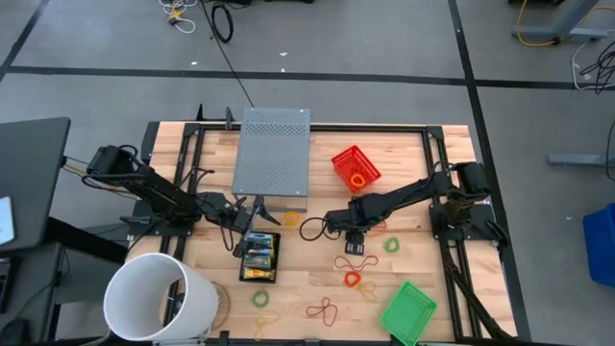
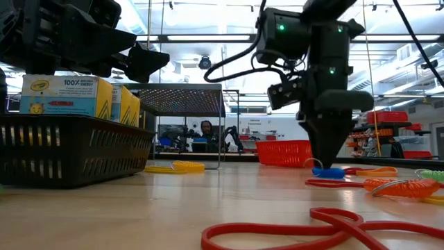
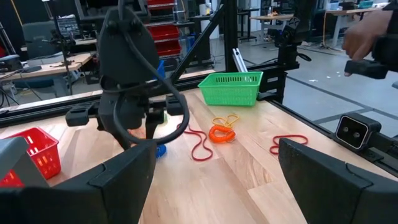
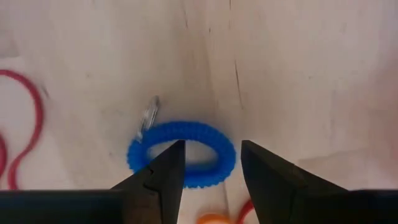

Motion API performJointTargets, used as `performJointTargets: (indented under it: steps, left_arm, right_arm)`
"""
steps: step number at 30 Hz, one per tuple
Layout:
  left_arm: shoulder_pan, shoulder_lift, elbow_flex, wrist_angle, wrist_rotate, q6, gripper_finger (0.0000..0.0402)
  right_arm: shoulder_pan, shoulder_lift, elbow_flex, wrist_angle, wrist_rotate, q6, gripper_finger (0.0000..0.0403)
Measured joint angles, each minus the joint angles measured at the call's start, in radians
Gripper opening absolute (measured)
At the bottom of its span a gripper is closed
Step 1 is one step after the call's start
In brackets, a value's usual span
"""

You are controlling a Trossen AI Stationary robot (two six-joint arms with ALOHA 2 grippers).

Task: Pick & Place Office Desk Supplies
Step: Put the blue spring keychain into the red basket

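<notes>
Right gripper stands open, fingers astride the blue coiled loop near the red basket; left gripper open too.

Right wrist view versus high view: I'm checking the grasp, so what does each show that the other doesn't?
Only the right wrist view shows the right tool open, its tips straddling the blue coiled band. Only the high view shows the left tool over the black basket, plus the white bucket. Both show the wooden table.
</notes>
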Motion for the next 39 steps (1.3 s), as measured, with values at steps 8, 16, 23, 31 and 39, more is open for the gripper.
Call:
performJointTargets:
  steps: [8,16,23,31,39]
  left_arm:
    - [0.0,0.0,0.0,0.0,0.0,0.0,0.0339]
    - [0.0,0.0,0.0,0.0,0.0,0.0,0.0339]
    - [0.0,0.0,0.0,0.0,0.0,0.0,0.0339]
    - [0.0,0.0,0.0,0.001,0.0,0.0,0.0339]
    - [0.0,0.0,0.0,0.001,0.0,0.0,0.0339]
  right_arm:
    - [-0.008,-0.005,-0.048,0.027,0.017,-0.002,0.0161]
    - [-0.006,-0.005,-0.058,0.055,0.007,-0.019,0.0029]
    - [0.026,-0.001,-0.044,0.05,0.067,-0.021,0.0008]
    - [0.053,0.005,0.056,-0.045,0.255,0.003,0.0004]
    - [0.049,0.003,0.119,-0.157,0.549,0.034,0.0004]
